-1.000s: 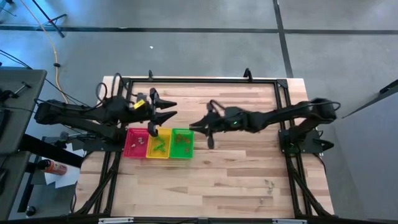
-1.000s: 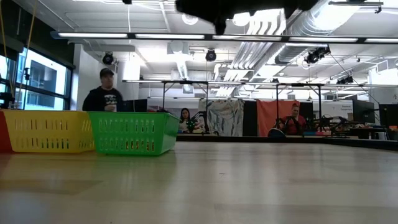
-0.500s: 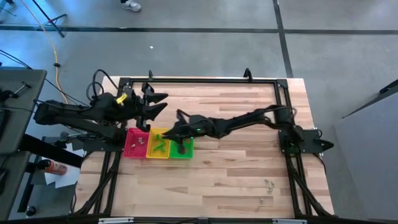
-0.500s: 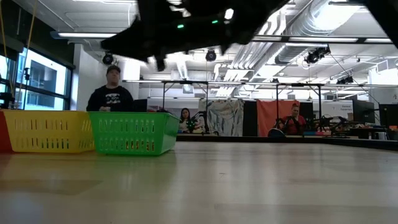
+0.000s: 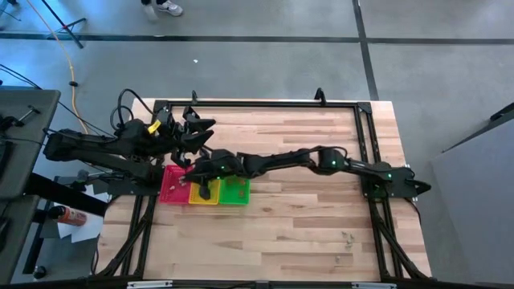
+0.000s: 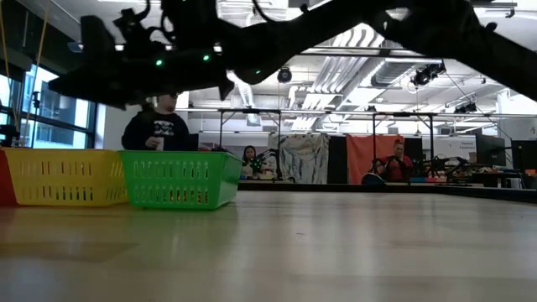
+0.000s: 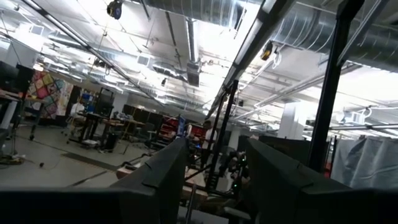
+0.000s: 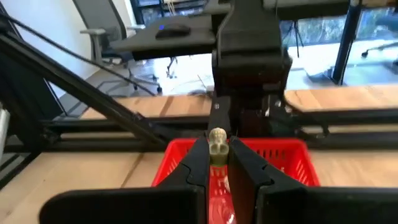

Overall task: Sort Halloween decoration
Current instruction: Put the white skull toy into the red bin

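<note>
I am extending my right arm across the table [image 5: 321, 225], and my right gripper [image 8: 217, 163] is hovering above the red tray [image 8: 292, 163], with the yellow tray [image 5: 206, 191] and green tray [image 5: 237, 189] lined up touching beside it. My right fingers [image 8: 194, 163] are pinching almost together on a pale grey trinket [image 8: 217, 142], a small skull-like piece, which is sitting upright between the fingertips and standing just proud of them. Inside the red tray, below the gripper, other pale pieces are lying, though I cannot make out their form. A few more trinkets [image 5: 347, 237] are lying loose on the wood near my right-hand front corner, well apart from the trays. My left gripper [image 5: 197, 131] is waiting raised behind the red tray, its fingers [image 7: 163, 180] standing apart with nothing between them. In the low view, a person [image 6: 159, 130] is standing behind the trays in the room beyond.
</note>
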